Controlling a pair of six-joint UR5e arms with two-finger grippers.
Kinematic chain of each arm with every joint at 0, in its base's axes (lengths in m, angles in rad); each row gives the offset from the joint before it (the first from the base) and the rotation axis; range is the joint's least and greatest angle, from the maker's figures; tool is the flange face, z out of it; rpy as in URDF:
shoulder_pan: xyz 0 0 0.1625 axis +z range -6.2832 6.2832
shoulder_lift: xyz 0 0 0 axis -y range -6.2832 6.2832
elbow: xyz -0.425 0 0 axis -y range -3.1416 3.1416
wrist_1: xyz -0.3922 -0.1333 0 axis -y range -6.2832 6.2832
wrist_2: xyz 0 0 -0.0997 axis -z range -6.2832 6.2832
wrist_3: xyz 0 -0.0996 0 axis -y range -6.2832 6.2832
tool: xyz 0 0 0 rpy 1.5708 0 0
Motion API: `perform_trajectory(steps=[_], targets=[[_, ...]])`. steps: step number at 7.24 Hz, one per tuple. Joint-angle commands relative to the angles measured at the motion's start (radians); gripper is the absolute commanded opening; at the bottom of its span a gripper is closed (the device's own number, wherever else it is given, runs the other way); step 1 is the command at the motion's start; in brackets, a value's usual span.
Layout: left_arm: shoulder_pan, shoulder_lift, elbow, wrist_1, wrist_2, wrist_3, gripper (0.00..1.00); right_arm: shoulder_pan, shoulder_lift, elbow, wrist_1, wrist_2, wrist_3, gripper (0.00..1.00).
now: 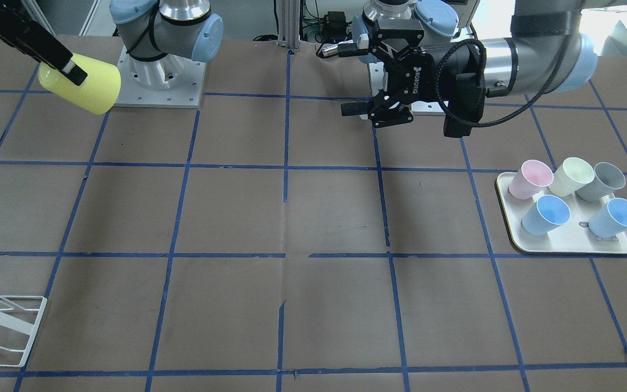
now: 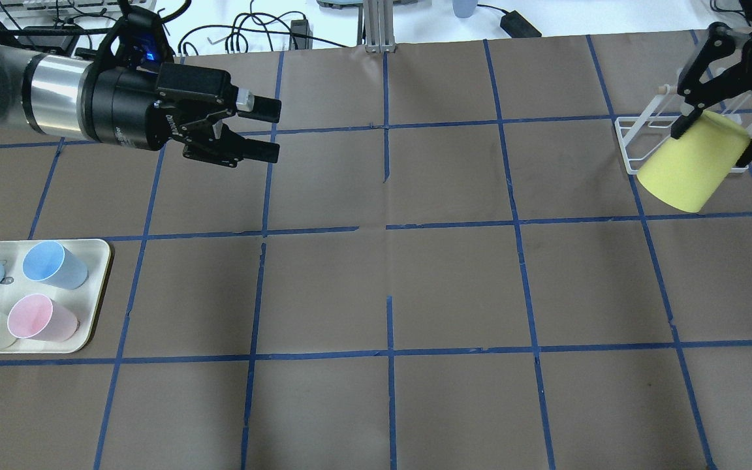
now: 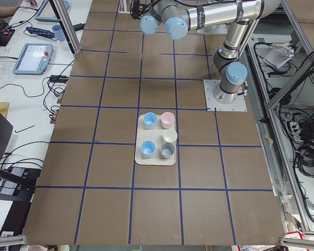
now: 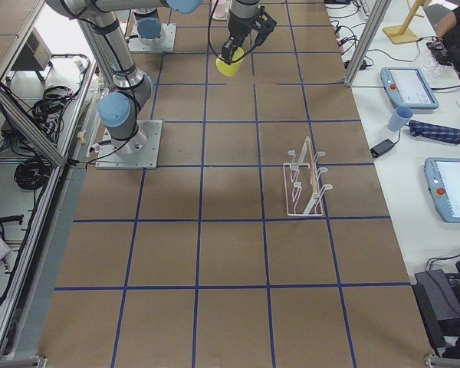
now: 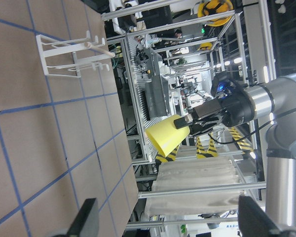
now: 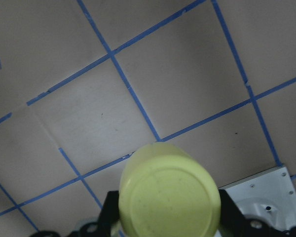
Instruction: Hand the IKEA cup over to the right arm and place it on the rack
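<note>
My right gripper (image 2: pixel 715 124) is shut on the bright yellow IKEA cup (image 2: pixel 689 166) and holds it tilted, high above the table. In the overhead view the cup overlaps the white wire rack (image 2: pixel 624 140). The front-facing view shows the cup (image 1: pixel 82 84) near the right arm's base and far from the rack (image 1: pixel 35 331). The right wrist view shows the cup's flat end (image 6: pixel 170 202) between the fingers. The left wrist view shows the cup (image 5: pixel 167 136) and the rack (image 5: pixel 64 64). My left gripper (image 2: pixel 265 130) is open and empty, in the air on the table's left side.
A cream tray (image 2: pixel 98 287) at the left holds two light blue cups (image 2: pixel 53 264), a pink cup (image 2: pixel 40 316), a pale cream cup (image 1: pixel 572 177) and a grey cup (image 1: pixel 602 182). Blue tape lines grid the brown table. The right arm's base plate (image 1: pixel 161 87) sits by the held cup.
</note>
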Motion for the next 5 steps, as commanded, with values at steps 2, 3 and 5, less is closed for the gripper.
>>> perform_trajectory(steps=[2, 3, 5], targets=[[-0.046, 0.002, 0.009, 0.397, 0.6, -0.354, 1.0, 0.001, 0.007, 0.0, -0.148, -0.144, -0.192, 0.33], [-0.066, 0.009, 0.021, 0.431, 0.698, -0.4, 1.0, -0.004, 0.012, 0.012, -0.225, -0.144, -0.238, 0.33], [-0.136, 0.019, 0.021, 0.622, 1.007, -0.499, 1.0, -0.011, 0.091, 0.019, -0.36, -0.143, -0.283, 0.32]])
